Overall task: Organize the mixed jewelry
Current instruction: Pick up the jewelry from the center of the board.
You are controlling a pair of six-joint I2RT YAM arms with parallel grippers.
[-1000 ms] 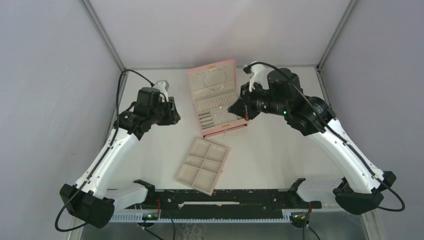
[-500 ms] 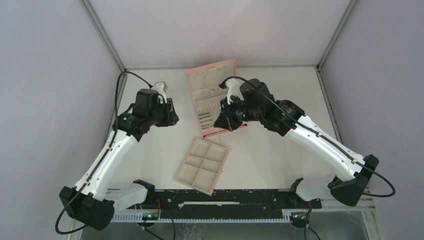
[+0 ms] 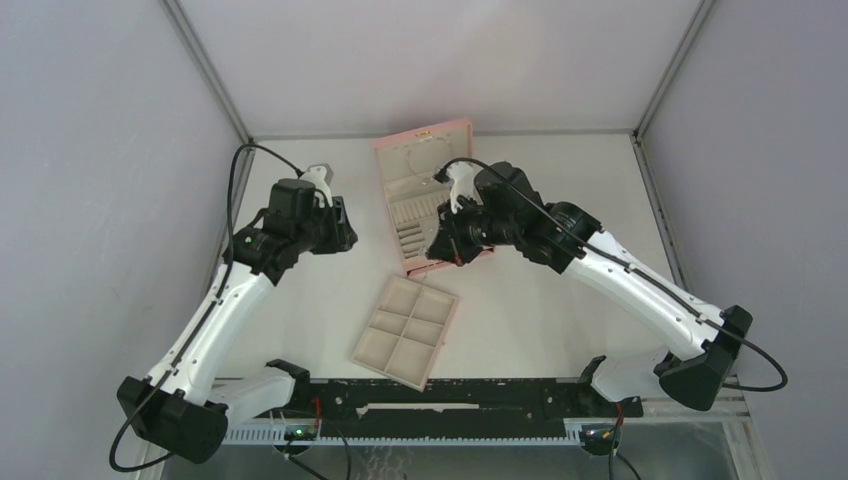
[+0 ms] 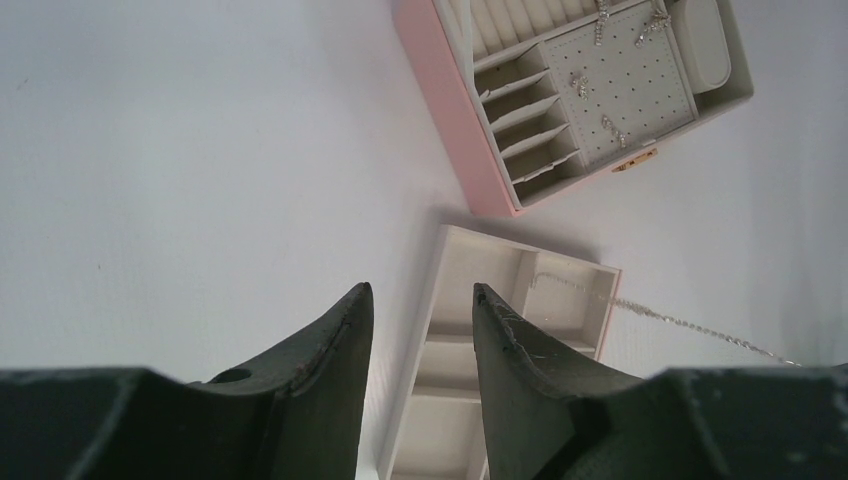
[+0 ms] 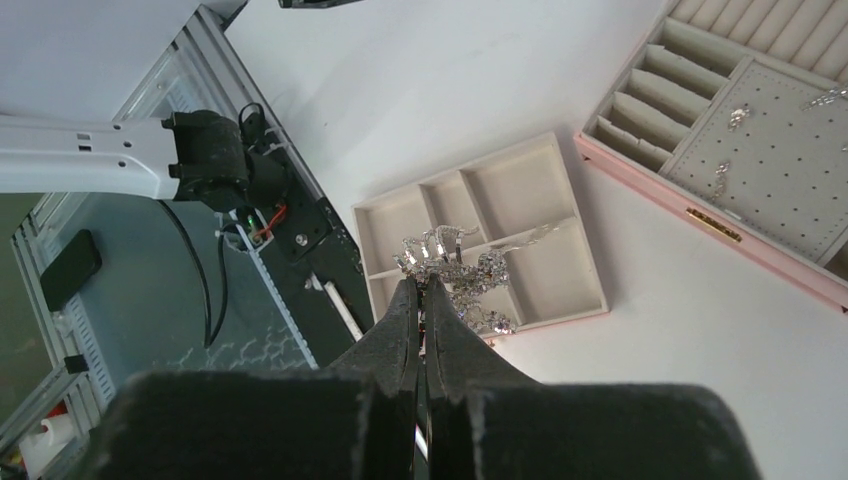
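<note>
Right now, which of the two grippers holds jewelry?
The right gripper, shut on a tangled silver chain cluster; the left gripper hangs open and empty.

Nothing written, no label or number, can be read (any markings too small).

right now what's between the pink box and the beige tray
Just bare table between pink box and beige tray, clearest in left wrist view.

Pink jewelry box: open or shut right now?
Open. The pink box has its lid folded back flat; slotted compartments and perforated panel are exposed.
</note>
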